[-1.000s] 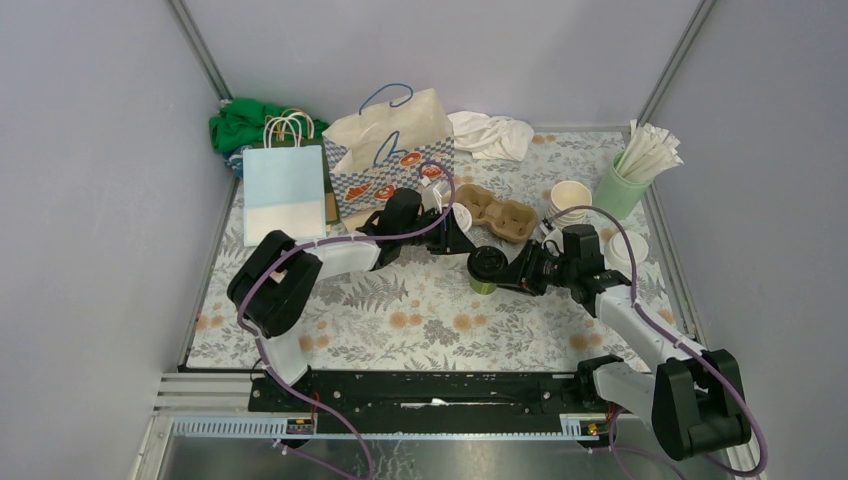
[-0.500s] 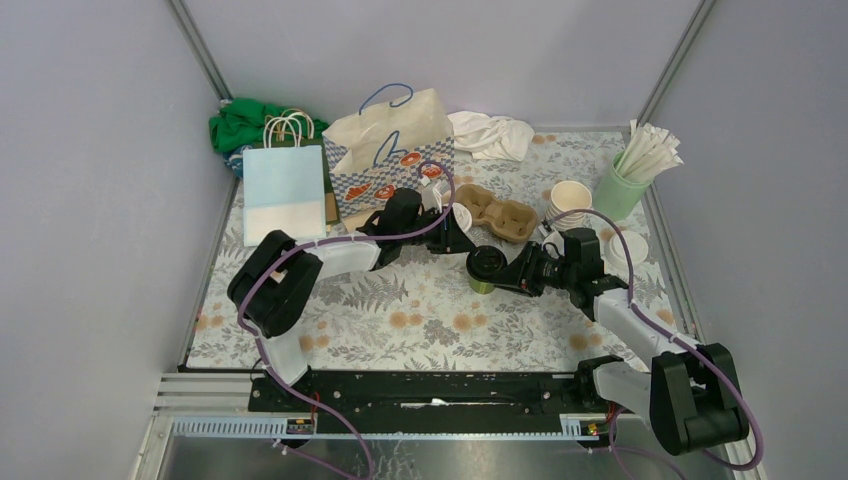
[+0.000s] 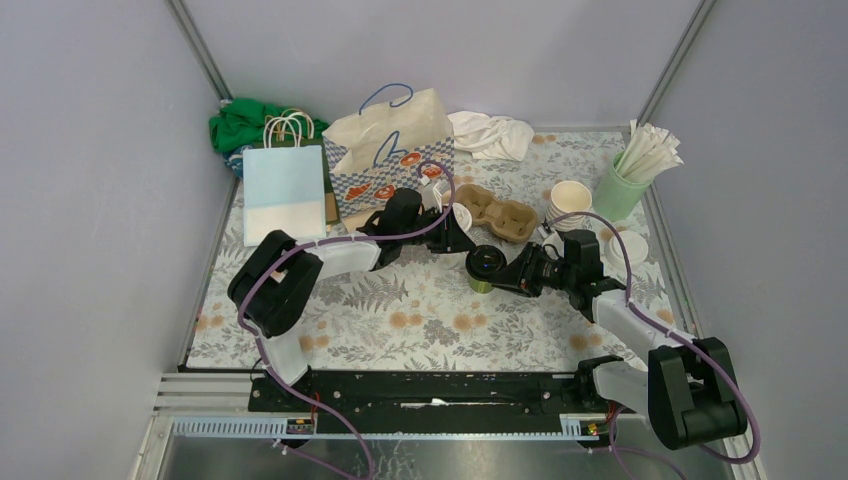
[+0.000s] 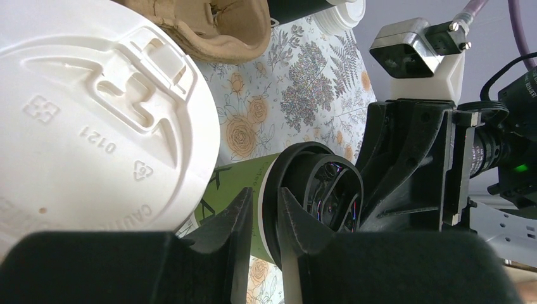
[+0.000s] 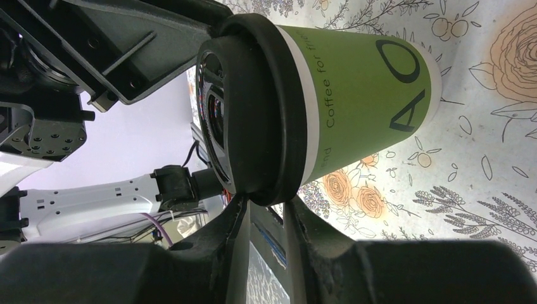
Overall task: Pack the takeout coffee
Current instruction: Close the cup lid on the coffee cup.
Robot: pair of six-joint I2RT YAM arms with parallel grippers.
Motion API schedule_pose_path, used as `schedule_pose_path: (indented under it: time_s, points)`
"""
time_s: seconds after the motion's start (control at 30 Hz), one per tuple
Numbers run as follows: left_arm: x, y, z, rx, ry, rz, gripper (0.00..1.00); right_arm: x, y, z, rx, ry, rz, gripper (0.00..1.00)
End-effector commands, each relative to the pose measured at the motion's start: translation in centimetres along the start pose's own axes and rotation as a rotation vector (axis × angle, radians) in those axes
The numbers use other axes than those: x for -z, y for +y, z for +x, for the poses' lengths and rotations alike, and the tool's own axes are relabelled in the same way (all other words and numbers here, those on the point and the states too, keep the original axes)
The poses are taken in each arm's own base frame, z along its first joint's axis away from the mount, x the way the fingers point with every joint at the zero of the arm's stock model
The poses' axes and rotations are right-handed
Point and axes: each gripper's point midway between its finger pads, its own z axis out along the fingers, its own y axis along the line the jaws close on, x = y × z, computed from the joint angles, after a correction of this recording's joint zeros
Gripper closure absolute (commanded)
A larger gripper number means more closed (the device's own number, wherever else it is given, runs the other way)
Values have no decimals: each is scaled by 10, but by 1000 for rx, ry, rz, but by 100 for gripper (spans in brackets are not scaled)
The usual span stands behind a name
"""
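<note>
Green cup, lettering "Coffee for"

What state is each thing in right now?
Green cup: upright, black lid on.
Black lid: rim pinched by right fingers.
White lid: on a cup, beside left fingers.
Cup tray: empty.
Patterned bag: standing, open.
Cream cup: upright, unlidded.

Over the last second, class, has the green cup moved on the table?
No. The green cup, under its black lid, sits at the same spot just in front of the brown cup carrier.
</note>
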Motion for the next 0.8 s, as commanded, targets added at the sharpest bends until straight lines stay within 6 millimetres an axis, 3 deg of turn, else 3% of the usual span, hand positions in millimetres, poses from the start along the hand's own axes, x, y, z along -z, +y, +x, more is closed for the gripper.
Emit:
schedule_pose_path:
  time_s: [0.0,0.43,0.77]
  points:
    - [-6,21,37,21,107,-69,76,11,-119,44,-166,32,458,71]
    - [-5,24,41,24,113,-74,76,13,-137,49,-219,39,528,71]
    - [-5,24,40,21,113,-76,76,16,-126,39,-207,18,517,71]
